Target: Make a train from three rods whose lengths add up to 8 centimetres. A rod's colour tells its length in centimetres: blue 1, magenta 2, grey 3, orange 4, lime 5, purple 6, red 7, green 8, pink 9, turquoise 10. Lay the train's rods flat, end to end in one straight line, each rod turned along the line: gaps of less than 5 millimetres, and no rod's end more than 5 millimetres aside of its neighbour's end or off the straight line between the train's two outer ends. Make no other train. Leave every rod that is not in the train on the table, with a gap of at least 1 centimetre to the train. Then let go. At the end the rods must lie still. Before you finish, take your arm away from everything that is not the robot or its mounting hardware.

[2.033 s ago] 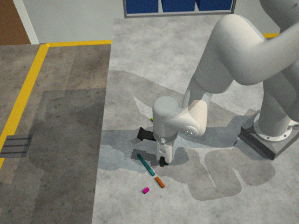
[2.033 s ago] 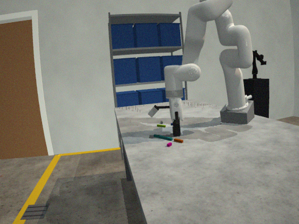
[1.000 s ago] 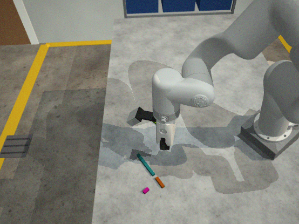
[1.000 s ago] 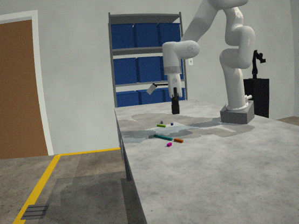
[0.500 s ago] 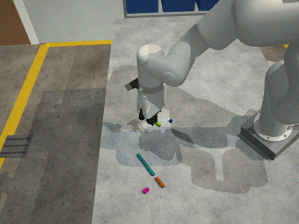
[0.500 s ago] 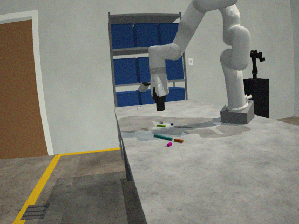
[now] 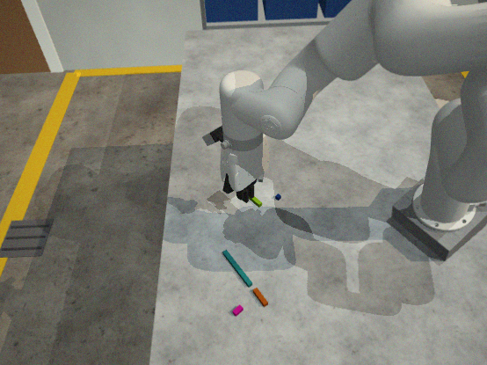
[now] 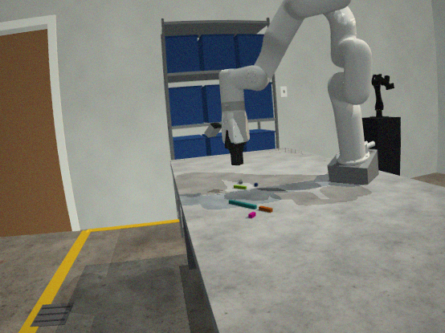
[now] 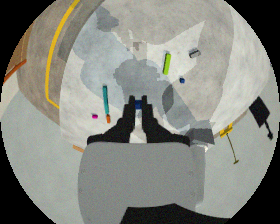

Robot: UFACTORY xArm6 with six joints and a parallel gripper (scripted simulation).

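Note:
My gripper [image 7: 245, 200] [image 8: 237, 164] [image 9: 138, 102] is high above the table, shut on a blue rod [image 9: 104, 104]; the top and exterior views do not show that rod. A lime rod [image 7: 257, 201] [image 8: 239, 187] [image 9: 167, 64] lies below. A second blue rod [image 7: 278, 197] [image 8: 256, 184] [image 9: 182, 80] and a grey rod [image 8: 240, 181] [image 9: 194, 53] lie apart near it. A turquoise rod [image 7: 237, 268] [image 8: 242, 205] [image 9: 105, 100] lies nearer the front, with an orange rod [image 7: 260, 296] [image 8: 265, 209] [image 9: 108, 119] just past its end, a small gap between. A magenta rod [image 7: 237, 310] [image 8: 251, 214] [image 9: 95, 116] lies beside them.
The table [image 7: 330, 339] [image 8: 321, 282] has its left edge beyond the turquoise rod. The robot's base [image 7: 422, 234] [image 8: 353, 172] stands at the right. Arm shadows cross the middle of the table.

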